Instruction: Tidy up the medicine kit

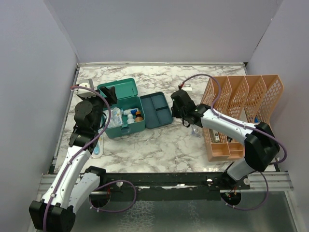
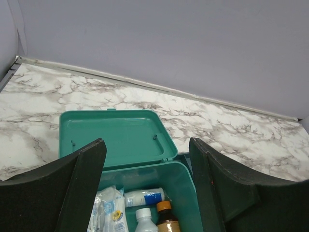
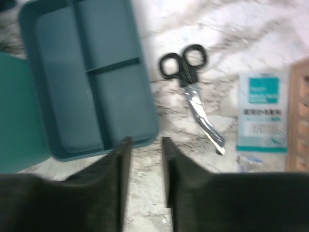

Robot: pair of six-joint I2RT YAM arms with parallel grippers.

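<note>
Left gripper [image 2: 147,145]: spread wide, empty, poised over medicine kit [image 2: 111,135], which is set left of centre with lid open. Right gripper [image 3: 145,140]: slightly parted, empty, just right of insert tray [image 3: 58,87]. Kit is judged light, stiff, smooth plastic, best taken by a wall or rim

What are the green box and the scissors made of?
The green box looks like plastic: it is smooth, one solid teal colour, with rounded moulded corners and a soft sheen. The scissors seem to have metal blades, silvery and glinting, with black handles that are probably plastic. That picture is blurry, so this is a guess.
</note>
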